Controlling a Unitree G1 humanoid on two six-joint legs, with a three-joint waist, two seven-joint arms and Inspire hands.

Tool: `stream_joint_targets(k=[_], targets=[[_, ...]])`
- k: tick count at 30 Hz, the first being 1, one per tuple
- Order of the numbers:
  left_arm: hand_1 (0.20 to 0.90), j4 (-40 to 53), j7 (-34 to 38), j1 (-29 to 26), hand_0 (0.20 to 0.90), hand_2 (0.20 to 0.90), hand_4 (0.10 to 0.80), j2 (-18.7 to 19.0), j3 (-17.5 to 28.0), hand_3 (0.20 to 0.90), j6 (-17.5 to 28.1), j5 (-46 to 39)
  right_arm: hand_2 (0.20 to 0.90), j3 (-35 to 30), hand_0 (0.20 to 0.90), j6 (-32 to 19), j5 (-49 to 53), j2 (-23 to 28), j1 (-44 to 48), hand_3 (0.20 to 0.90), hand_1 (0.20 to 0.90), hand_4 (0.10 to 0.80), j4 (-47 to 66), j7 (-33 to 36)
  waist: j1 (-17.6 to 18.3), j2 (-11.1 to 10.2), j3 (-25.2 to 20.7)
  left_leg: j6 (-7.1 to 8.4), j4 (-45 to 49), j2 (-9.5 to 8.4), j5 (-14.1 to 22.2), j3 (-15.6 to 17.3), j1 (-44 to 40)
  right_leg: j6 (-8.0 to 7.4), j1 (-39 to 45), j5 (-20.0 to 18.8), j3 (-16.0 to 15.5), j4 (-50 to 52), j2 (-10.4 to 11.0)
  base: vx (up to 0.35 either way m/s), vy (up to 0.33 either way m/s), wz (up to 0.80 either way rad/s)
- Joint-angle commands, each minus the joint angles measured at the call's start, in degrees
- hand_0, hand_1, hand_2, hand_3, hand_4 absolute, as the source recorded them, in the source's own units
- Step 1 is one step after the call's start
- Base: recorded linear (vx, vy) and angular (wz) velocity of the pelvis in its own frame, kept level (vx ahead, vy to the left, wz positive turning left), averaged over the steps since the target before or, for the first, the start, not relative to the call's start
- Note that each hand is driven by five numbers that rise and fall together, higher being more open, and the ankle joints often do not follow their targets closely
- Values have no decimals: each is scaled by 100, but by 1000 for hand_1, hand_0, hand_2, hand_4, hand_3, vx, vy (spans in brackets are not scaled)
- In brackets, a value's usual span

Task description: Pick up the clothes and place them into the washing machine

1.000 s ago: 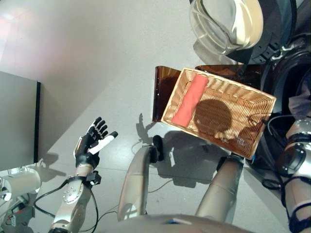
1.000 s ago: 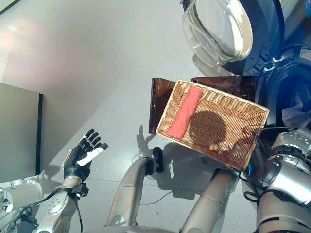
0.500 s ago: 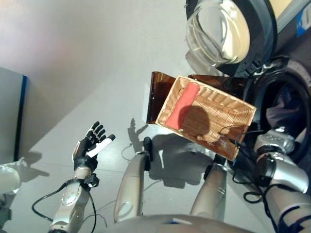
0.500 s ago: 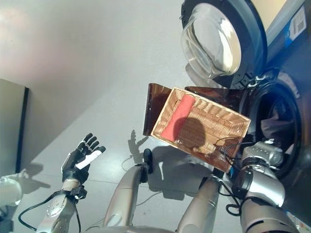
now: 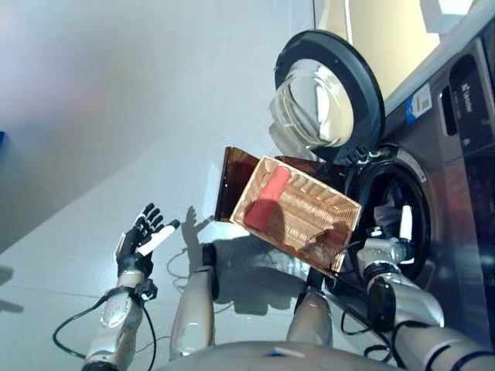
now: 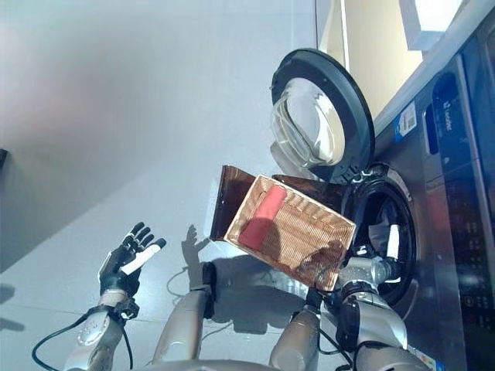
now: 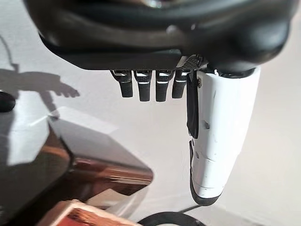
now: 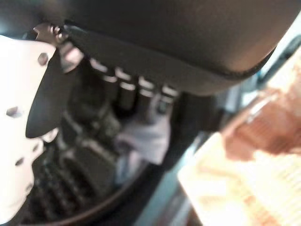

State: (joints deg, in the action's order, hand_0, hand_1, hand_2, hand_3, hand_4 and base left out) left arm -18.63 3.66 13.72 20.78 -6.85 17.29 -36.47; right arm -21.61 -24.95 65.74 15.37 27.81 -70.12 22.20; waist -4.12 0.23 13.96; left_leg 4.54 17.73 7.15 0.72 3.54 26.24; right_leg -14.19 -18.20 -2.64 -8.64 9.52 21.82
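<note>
Lying rolled in the wicker basket at frame centre — red cloth; reaching into the washing machine drum at right — right hand, fingers extended, gripping nothing; hovering lower left with fingers spread — left hand.

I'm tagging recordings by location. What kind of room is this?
Probably a laundry area: a front-loading washing machine with its round door swung open, and a wicker basket holding a red cloth.

Two silver-grey jointed arms are seen — each ending in a dark hand: left hand, right hand — thumbs capped by white screw-dotted covers.
</note>
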Motion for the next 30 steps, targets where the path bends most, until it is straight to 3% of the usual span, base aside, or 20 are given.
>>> stream_joint_targets(k=[1,4,6,15,20,25,30], targets=[[900,290,-18,151,900,900,800,106,553,900,282,219,900,258,900,-156,-650,160,-365,900,900,800,403,-103,-45,-88,-60,249,-590,249,-397,-183,-249,42,163,-472,27,-106,174,35,-5,-4],[900,235,12,141,900,900,800,79,654,900,297,300,900,803,900,113,-1452,-29,-569,900,900,800,443,-70,-26,-155,-42,257,-636,280,-416,-172,-345,41,239,-481,-5,-155,136,0,0,0],[900,170,60,106,900,900,800,84,788,900,349,439,900,1498,900,412,-2549,-167,-713,900,900,800,559,5,-42,-226,6,259,-626,290,-440,-178,-340,55,250,-496,2,-186,93,-31,-22,-3],[900,170,104,127,900,900,800,54,1082,900,469,689,900,2794,900,807,-4709,-279,-1141,900,900,800,1449,26,-106,-346,71,253,-633,310,-524,-269,-228,43,232,-539,-70,-191,65,-20,-6,-3],[900,218,167,129,900,900,800,85,1234,900,540,862,900,3388,900,965,-5962,-38,-1365,900,900,800,2084,7,-149,-417,56,249,-608,294,-545,-346,-103,24,197,-552,-144,-156,83,-5,-12,2],[900,331,155,160,900,900,800,172,1285,900,611,1157,900,4083,900,1150,-7931,612,-1578,900,900,800,2858,-15,-228,-489,117,252,-497,264,-512,-491,49,16,171,-467,-260,8,104,-5,-21,14],[900,420,65,176,900,900,800,277,1250,900,592,1274,900,4455,900,1334,-9301,996,-1517,900,900,800,2871,142,-305,-567,147,232,-458,222,-536,-606,180,16,144,-449,-329,81,109,-2,-35,19]])
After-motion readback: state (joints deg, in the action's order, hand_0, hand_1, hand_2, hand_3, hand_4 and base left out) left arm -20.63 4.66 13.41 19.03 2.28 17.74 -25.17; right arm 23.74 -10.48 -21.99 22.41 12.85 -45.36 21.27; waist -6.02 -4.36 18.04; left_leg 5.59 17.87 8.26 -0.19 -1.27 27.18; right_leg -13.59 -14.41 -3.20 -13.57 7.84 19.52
